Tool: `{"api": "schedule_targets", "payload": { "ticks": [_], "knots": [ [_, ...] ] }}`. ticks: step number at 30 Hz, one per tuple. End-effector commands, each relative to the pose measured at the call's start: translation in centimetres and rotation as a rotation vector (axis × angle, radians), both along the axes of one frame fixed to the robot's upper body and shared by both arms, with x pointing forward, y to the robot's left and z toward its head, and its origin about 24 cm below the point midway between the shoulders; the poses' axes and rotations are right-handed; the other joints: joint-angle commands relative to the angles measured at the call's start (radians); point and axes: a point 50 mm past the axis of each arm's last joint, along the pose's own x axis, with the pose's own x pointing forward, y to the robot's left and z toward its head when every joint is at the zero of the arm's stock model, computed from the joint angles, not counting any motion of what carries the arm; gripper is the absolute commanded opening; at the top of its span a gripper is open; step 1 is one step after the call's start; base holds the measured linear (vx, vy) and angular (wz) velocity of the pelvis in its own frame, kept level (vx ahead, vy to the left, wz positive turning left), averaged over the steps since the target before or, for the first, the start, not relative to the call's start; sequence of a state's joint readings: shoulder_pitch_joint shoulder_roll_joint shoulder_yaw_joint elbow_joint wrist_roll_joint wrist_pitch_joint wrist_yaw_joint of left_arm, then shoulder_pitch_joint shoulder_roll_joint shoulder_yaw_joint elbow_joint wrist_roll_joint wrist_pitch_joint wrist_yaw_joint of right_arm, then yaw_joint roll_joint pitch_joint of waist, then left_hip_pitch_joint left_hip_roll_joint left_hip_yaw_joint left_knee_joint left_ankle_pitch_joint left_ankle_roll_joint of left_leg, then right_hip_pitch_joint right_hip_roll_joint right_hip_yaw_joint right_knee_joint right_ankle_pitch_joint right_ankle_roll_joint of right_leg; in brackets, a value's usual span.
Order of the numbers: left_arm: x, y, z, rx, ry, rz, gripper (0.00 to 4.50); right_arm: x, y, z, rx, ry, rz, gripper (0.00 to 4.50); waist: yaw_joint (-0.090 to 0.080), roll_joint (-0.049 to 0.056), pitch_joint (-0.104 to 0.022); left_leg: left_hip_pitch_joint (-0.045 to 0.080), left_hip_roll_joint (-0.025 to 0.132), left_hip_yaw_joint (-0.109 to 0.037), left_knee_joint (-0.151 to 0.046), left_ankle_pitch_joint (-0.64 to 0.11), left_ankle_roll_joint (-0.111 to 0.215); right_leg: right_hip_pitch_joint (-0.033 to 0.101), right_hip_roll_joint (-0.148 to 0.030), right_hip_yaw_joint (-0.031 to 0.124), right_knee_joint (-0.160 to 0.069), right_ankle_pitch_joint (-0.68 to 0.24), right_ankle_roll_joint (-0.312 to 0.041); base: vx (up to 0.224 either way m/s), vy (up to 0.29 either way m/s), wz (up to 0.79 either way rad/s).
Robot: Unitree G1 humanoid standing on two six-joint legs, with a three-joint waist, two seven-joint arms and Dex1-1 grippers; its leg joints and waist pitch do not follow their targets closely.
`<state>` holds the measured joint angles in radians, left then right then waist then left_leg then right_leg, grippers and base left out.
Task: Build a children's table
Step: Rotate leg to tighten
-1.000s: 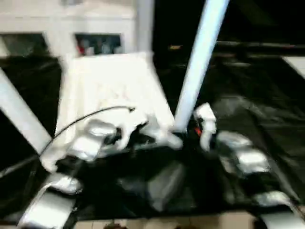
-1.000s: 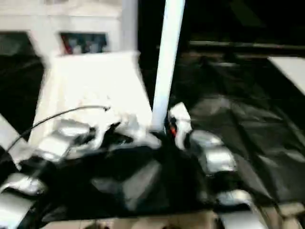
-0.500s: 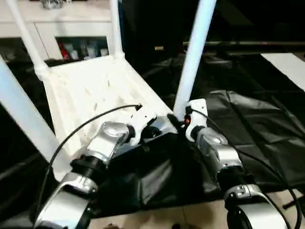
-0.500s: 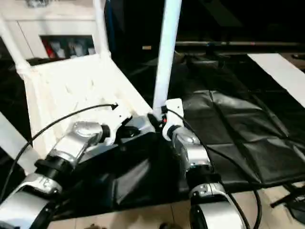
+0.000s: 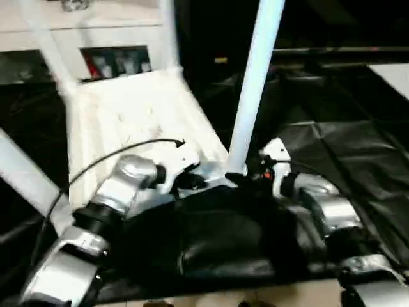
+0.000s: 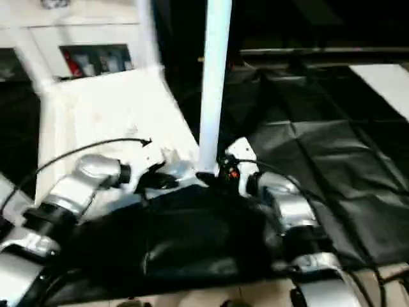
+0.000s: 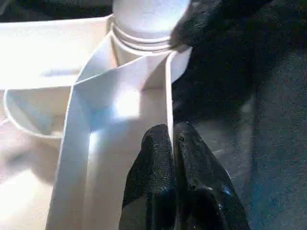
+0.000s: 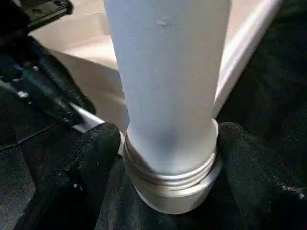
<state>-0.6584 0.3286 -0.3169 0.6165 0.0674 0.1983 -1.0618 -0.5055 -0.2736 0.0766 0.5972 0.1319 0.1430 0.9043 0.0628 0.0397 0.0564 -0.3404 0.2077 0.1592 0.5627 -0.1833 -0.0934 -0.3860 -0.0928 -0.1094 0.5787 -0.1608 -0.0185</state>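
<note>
Black sheet; leg in socket; right hand apart, left hand clamping tabletop rim.

A black crinkled plastic sheet covers the work table from the centre out toward 3 o'clock, with folds and glossy creases across it. At 11 o'clock stands a white cabinet with a glass door; red and pale items sit blurred behind the glass. A dark horizontal bar runs along at about 1 o'clock. At 2 o'clock a pale flat panel lies on the sheet. Light floor shows at 6 o'clock.
</note>
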Motion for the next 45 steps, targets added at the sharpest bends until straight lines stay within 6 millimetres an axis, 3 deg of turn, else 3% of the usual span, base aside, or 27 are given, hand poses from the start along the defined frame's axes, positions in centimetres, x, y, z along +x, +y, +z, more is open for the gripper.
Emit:
{"api": "schedule_targets", "payload": {
  "ticks": [1, 2, 4, 7, 8, 16, 17, 23, 28, 31, 34, 35, 37, 38, 43, 45],
  "knots": [
    [-0.1, 0.3, -1.2, 0.049, 0.02, 0.035, 0.0, -0.1, 0.5, 0.5, 0.03, -0.014, 0.04, 3.51, 0.002, -0.009, -0.07, 0.0, 0.02, 0.009, -0.055, -0.211, 0.064, 0.04, -0.053, 0.054, -0.065, -0.245, -0.231, 0.05, 0.008, 0.05],
    [0.0, 0.3, -1.2, 0.05, 0.026, 0.036, 0.0, -0.2, 0.4, 0.4, 0.03, -0.013, 0.038, 3.51, 0.002, -0.011, -0.073, -0.012, 0.019, 0.008, -0.055, -0.165, 0.076, 0.049, -0.05, 0.052, -0.053, -0.196, -0.239, 0.05, 0.008, 0.05],
    [-0.1, 0.5, -1.2, 0.046, 0.042, 0.038, 0.45, -0.3, 0.4, 0.3, 0.031, -0.009, 0.039, 3.61, 0.002, -0.015, -0.074, -0.016, 0.02, 0.01, -0.052, -0.142, 0.084, 0.05, -0.052, 0.053, -0.051, -0.18, -0.24, 0.0, 0.0, 0.0],
    [0.0, 0.7, -1.2, 0.049, 0.047, 0.052, 0.62, -0.6, 0.8, 0.1, 0.041, 0.0, 0.067, 3.61, 0.0, -0.012, -0.075, -0.018, 0.018, 0.012, -0.049, -0.15, 0.09, 0.049, -0.051, 0.055, -0.051, -0.196, -0.231, 0.0, 0.0, 0.0],
    [0.0, 0.9, -1.3, 0.054, 0.048, 0.056, 0.74, -0.7, 0.9, 0.1, 0.046, 0.001, 0.074, 3.61, 0.001, -0.018, -0.078, -0.017, 0.02, 0.012, -0.048, -0.134, 0.093, 0.048, -0.053, 0.057, -0.049, -0.175, -0.233, 0.0, 0.0, 0.0],
    [0.2, 1.2, -1.0, -0.023, 0.028, 0.079, 0.74, -0.7, 1.3, 0.6, 0.075, -0.017, 0.103, 3.61, 0.009, -0.018, -0.075, -0.018, 0.016, 0.017, -0.046, -0.134, 0.096, 0.045, -0.054, 0.058, -0.054, -0.224, -0.217, 0.0, 0.0, 0.0],
    [0.2, 1.2, -0.9, -0.031, 0.025, 0.078, 0.49, -0.7, 1.3, 0.7, 0.076, -0.018, 0.103, 3.61, 0.009, -0.018, -0.075, -0.019, 0.016, 0.017, -0.045, -0.129, 0.097, 0.045, -0.052, 0.058, -0.053, -0.216, -0.219, 0.0, 0.0, 0.0],
    [-0.4, 1.1, -1.1, -0.083, 0.043, 0.057, 0.06, -0.5, 0.8, 0.9, 0.071, -0.025, 0.098, 3.61, 0.009, -0.018, -0.077, -0.022, 0.017, 0.017, -0.043, -0.112, 0.106, 0.048, -0.052, 0.057, -0.047, -0.185, -0.225, 0.0, 0.0, 0.0],
    [-1.1, 1.2, -2.0, -0.063, 0.082, 0.029, 0.01, -0.2, 0.6, 1.2, 0.059, -0.041, 0.083, 3.61, 0.003, -0.015, -0.077, -0.019, 0.017, 0.018, -0.042, -0.12, 0.105, 0.046, -0.05, 0.058, -0.047, -0.18, -0.231, 0.0, 0.0, 0.0],
    [-1.2, 1.1, -2.1, -0.066, 0.084, 0.027, 0.01, 0.0, 0.7, 1.5, 0.073, -0.055, 0.072, 3.61, 0.003, -0.028, -0.078, -0.02, 0.017, 0.019, -0.041, -0.113, 0.11, 0.047, -0.05, 0.058, -0.045, -0.173, -0.233, 0.0, 0.0, 0.0],
    [-1.2, 1.0, -1.8, -0.095, 0.078, 0.027, 0.01, 0.1, 0.8, 1.5, 0.066, -0.056, 0.094, 3.61, 0.005, -0.03, -0.077, -0.021, 0.016, 0.019, -0.04, -0.1, 0.116, 0.046, -0.051, 0.059, -0.043, -0.18, -0.23, 0.0, 0.0, 0.0],
    [-1.2, 1.0, -1.7, -0.104, 0.076, 0.022, 0.01, 0.2, 0.8, 1.5, 0.052, -0.056, 0.1, 3.61, 0.005, -0.038, -0.078, -0.023, 0.016, 0.019, -0.04, -0.096, 0.119, 0.048, -0.052, 0.058, -0.042, -0.185, -0.226, 0.0, 0.0, 0.0],
    [-1.4, 1.1, -1.6, -0.101, 0.077, 0.011, 0.01, 0.5, 0.9, 1.5, 0.035, -0.064, 0.1, 3.61, 0.004, -0.035, -0.077, -0.022, 0.017, 0.019, -0.039, -0.094, 0.119, 0.044, -0.054, 0.059, -0.041, -0.197, -0.225, 0.0, 0.0, 0.0],
    [-1.4, 1.2, -1.6, -0.098, 0.074, 0.008, 0.01, 0.7, 0.9, 1.5, 0.033, -0.069, 0.091, 3.61, 0.003, -0.039, -0.076, -0.022, 0.016, 0.02, -0.039, -0.095, 0.12, 0.043, -0.052, 0.059, -0.042, -0.199, -0.223, 0.0, 0.0, 0.0],
    [-1.6, 1.4, -1.7, -0.088, 0.081, -0.002, 0.01, 1.5, 1.1, 1.8, 0.014, -0.083, 0.074, 3.61, 0.006, -0.034, -0.076, -0.019, 0.016, 0.021, -0.037, -0.094, 0.114, 0.042, -0.053, 0.063, -0.036, -0.186, -0.233, 0.0, 0.0, 0.0],
    [-1.6, 1.4, -1.7, -0.085, 0.081, -0.003, 0.0, 1.4, 1.1, 1.7, 0.001, -0.08, 0.092, 3.33, 0.009, -0.03, -0.077, -0.02, 0.015, 0.02, -0.036, -0.089, 0.116, 0.044, -0.051, 0.062, -0.034, -0.171, -0.231, 0.0, 0.0, 0.0]
  ]
}}
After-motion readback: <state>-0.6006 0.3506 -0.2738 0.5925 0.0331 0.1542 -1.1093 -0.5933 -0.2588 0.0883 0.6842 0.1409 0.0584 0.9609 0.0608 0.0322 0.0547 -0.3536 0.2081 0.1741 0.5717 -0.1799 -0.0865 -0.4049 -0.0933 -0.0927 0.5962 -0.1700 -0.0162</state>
